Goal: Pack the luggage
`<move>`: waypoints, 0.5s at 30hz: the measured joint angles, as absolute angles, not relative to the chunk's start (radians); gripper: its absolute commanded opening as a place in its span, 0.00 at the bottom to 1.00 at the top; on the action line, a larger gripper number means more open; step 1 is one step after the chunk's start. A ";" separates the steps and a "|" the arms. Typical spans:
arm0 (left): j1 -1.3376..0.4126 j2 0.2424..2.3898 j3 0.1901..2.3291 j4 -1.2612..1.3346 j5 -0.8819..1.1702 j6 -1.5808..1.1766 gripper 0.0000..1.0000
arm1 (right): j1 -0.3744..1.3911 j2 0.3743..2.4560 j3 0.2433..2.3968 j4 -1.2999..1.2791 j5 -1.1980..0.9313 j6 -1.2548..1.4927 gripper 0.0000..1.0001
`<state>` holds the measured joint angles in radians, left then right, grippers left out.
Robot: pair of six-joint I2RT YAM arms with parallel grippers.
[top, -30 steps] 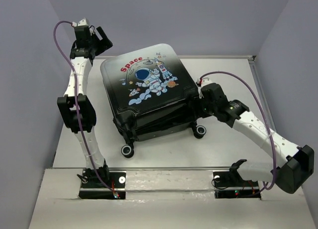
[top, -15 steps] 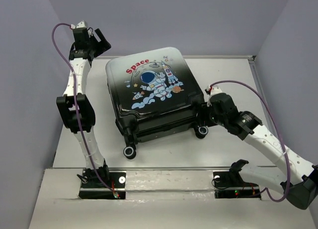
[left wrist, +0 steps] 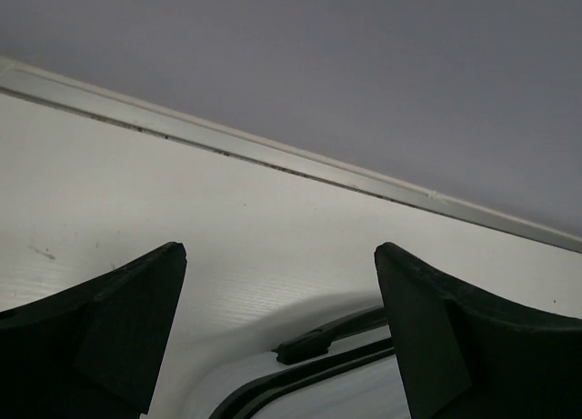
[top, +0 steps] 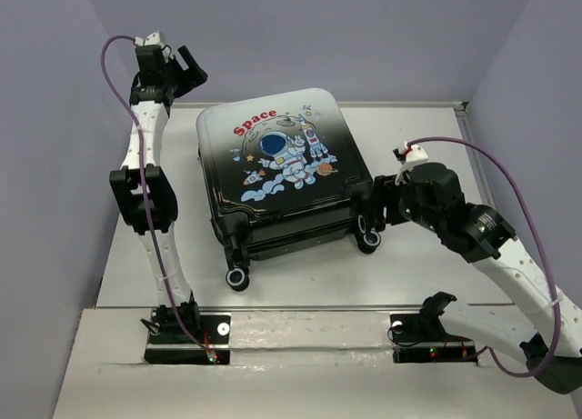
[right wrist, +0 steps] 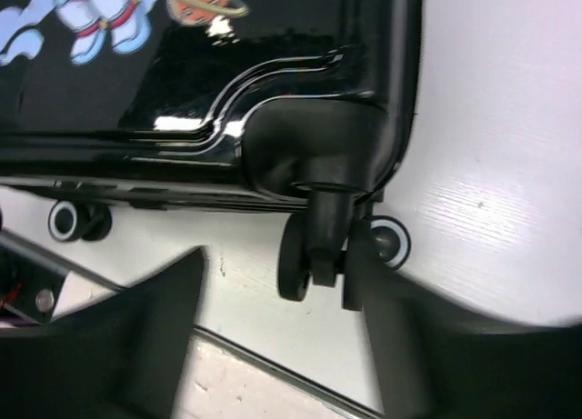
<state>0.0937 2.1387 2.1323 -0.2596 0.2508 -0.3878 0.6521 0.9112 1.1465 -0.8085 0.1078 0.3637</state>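
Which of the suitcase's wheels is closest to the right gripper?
The wheel at the near-right corner of the suitcase, beside the right gripper; the other visible wheel is at its near-left corner.

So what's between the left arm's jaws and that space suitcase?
Only bare white table. The left wrist view shows the open left jaws apart from the luggage, whose pale corner sits at the bottom edge.

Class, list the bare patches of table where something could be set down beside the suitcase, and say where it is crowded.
Free: the far right of the table, between the suitcase and the right wall; also the near strip between the suitcase and the ledge. Crowded: the near right wheel, where the right gripper sits.
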 measured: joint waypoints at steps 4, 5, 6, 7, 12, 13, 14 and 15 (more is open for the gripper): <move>0.094 2.225 2.218 -0.250 0.308 -0.376 0.94 | 0.750 0.946 1.142 -0.798 0.070 0.377 0.07; 0.094 2.240 2.231 -0.249 0.321 -0.374 0.94 | 0.784 0.961 1.135 -0.789 0.070 0.387 0.07; 0.093 2.263 2.249 -0.248 0.344 -0.371 0.93 | 0.857 0.989 1.119 -0.771 0.075 0.395 0.07; 0.093 2.280 2.257 -0.246 0.361 -0.368 0.92 | 0.924 1.017 1.108 -0.756 0.080 0.404 0.07; 0.086 2.355 2.265 -0.228 0.476 -0.346 0.91 | 1.145 1.189 1.063 -0.634 0.137 0.454 0.07; 0.081 2.366 2.265 -0.226 0.497 -0.341 0.90 | 1.157 1.212 1.037 -0.601 0.154 0.469 0.07; 0.075 2.383 2.265 -0.223 0.532 -0.334 0.89 | 1.160 1.223 1.015 -0.573 0.179 0.485 0.07; 0.071 2.392 2.265 -0.219 0.552 -0.332 0.89 | 1.159 1.242 0.970 -0.540 0.221 0.511 0.07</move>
